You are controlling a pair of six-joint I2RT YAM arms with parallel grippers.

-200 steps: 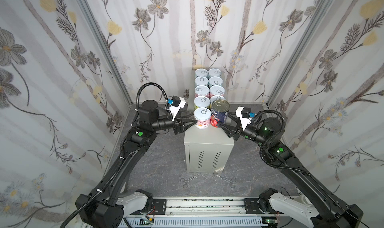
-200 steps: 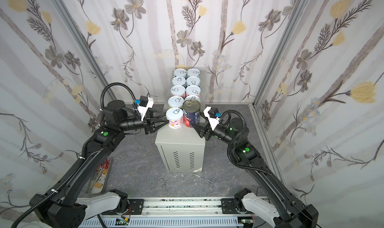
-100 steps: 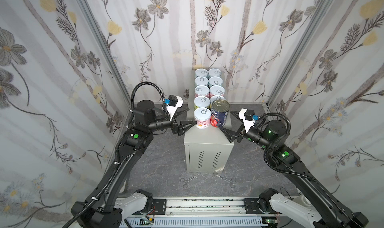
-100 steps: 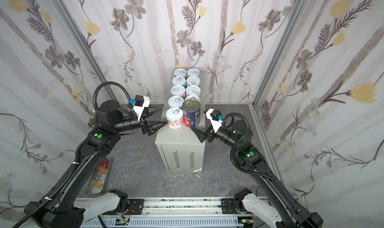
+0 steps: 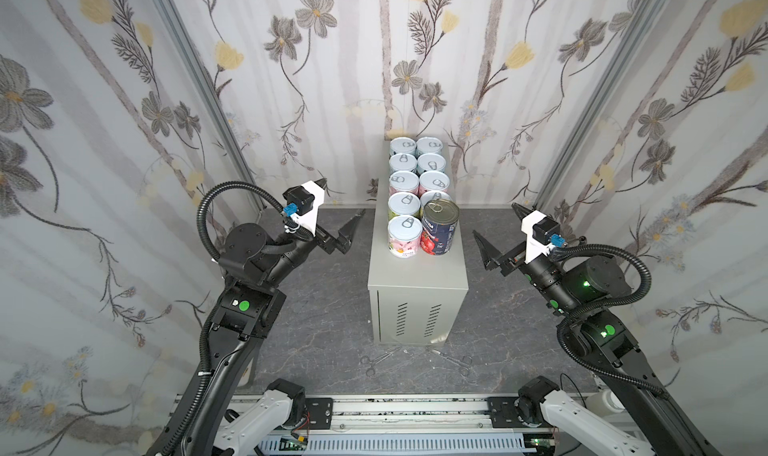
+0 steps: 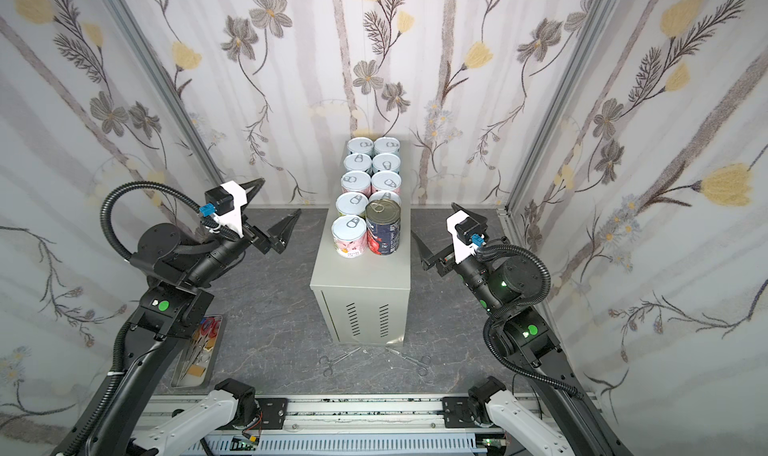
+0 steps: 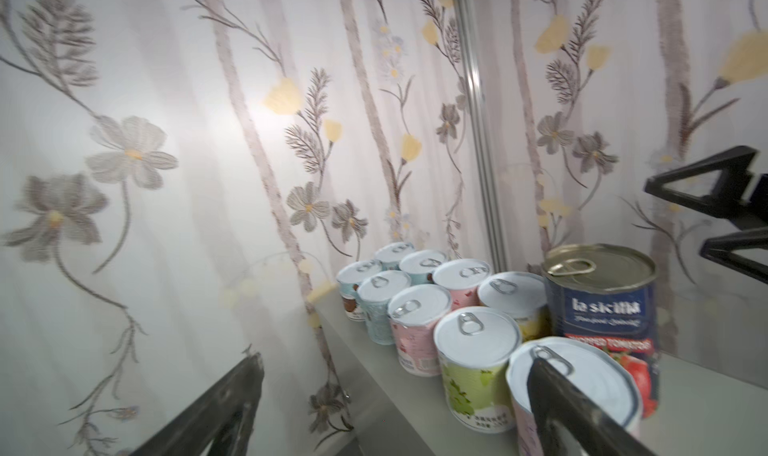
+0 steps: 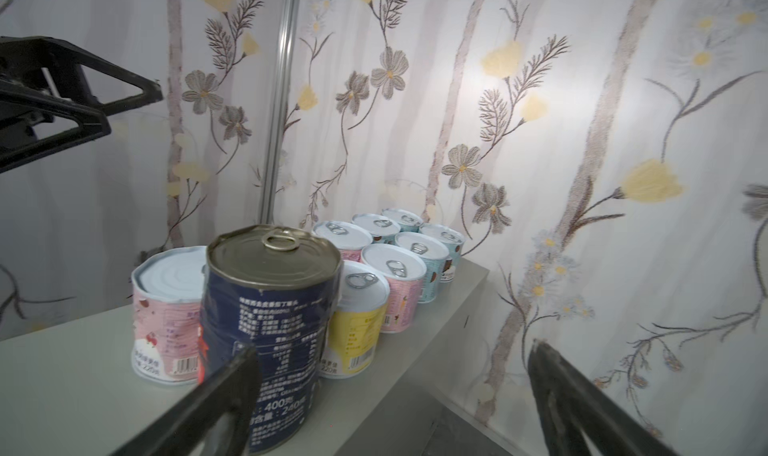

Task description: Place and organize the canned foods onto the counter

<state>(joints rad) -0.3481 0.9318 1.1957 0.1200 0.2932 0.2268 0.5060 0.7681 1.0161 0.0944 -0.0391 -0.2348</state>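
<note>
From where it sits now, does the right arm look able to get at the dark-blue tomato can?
Probably yes. The tomato can stands at the front right of the rows on the counter, its right side bare, and the open right end effector faces it across empty space.

Since a second ago the left pincer (image 5: 338, 208) has let go of the pink can (image 5: 403, 237) and the right pincer (image 5: 496, 233) of the dark-blue tomato can (image 5: 439, 227), both spreading wide and drawing back off the counter (image 5: 417, 285) to either side.
</note>
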